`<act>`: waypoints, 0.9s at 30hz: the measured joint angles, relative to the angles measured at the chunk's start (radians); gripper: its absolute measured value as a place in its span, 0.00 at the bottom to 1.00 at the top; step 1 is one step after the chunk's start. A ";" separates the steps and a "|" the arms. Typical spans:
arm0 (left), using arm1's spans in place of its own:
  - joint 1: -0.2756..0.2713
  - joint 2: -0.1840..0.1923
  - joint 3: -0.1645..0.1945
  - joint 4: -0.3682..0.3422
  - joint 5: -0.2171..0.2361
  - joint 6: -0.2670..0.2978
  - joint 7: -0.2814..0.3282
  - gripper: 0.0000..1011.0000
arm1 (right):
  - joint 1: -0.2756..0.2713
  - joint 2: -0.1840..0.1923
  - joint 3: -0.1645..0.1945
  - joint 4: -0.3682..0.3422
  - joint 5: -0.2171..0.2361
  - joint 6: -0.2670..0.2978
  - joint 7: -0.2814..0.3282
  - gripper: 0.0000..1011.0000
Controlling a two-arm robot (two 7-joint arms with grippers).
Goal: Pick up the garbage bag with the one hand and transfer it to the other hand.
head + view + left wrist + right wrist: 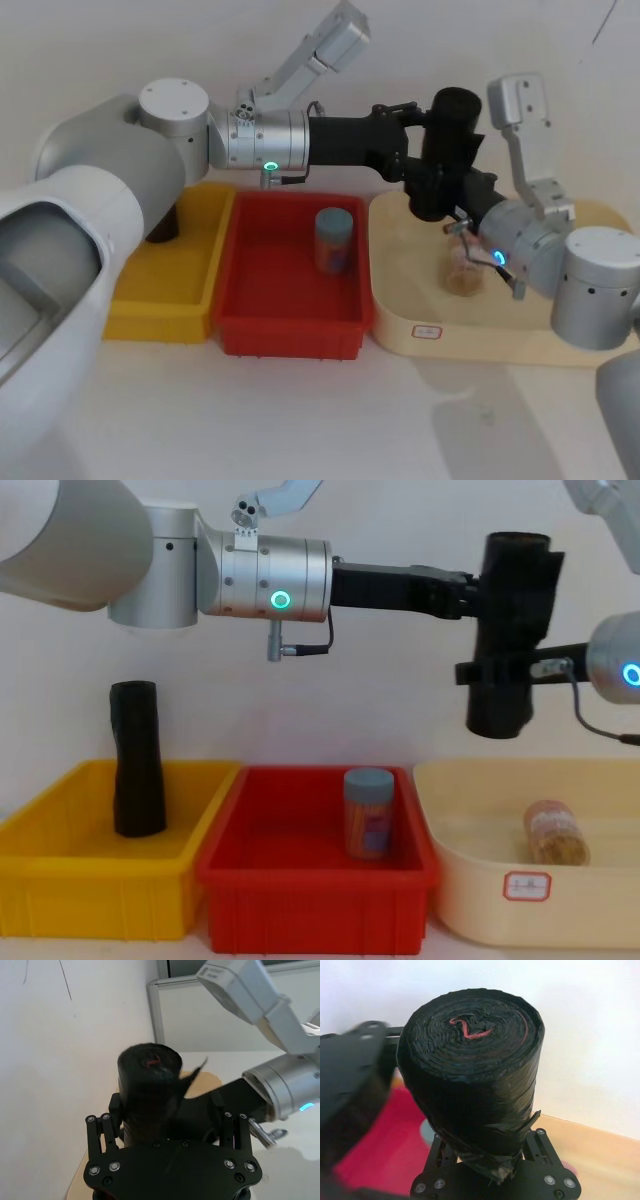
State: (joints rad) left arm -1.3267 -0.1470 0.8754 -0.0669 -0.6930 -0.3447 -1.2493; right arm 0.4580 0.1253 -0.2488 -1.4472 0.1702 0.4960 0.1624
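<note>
Two grippers at one roll, one holding it

You see the garbage bag held upright in the air above the cream tray; the one hand, on the green-lit arm, is open around its upper part from your left; the other hand, on the blue-lit arm, clamps its lower part from your right; a jar stands in the red bin; a second black roll stands in the yellow bin.
</note>
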 joint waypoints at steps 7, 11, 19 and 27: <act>0.000 0.000 0.000 0.000 0.000 0.000 0.000 0.99 | 0.011 -0.006 0.049 0.032 -0.001 0.006 -0.041 0.51; 0.000 0.000 0.000 0.000 0.000 0.000 0.001 0.99 | 0.015 -0.010 0.079 0.048 0.001 0.006 -0.065 0.51; 0.000 0.000 0.000 0.000 0.000 0.000 0.001 0.99 | 0.015 -0.019 0.131 0.076 0.008 0.004 -0.101 0.51; 0.000 0.000 0.000 0.000 0.000 0.000 0.002 0.99 | 0.013 -0.018 0.160 0.097 0.018 -0.003 -0.100 0.70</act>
State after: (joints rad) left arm -1.3267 -0.1471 0.8754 -0.0669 -0.6930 -0.3447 -1.2478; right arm 0.4706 0.1070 -0.0889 -1.3504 0.1884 0.4934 0.0621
